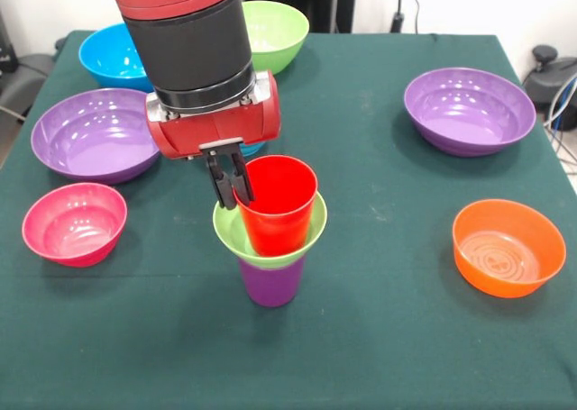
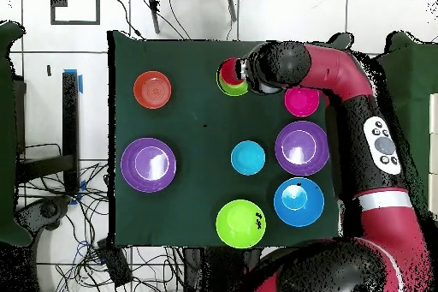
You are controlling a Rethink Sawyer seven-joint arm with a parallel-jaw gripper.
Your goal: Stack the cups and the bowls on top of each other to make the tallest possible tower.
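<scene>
- The gripper [image 1: 232, 183] has its fingers pinched on the left rim of the red cup [image 1: 276, 203], which stands upright just right of the jaws.
- The red cup sits in a small lime green bowl [image 1: 229, 224] atop the purple cup [image 1: 270, 282], at table centre.
- Loose bowls: two purple [image 1: 90, 132], two blue [image 1: 113, 54], one green [image 1: 275, 31], one pink [image 1: 74, 223], one orange [image 1: 508, 246].
</scene>
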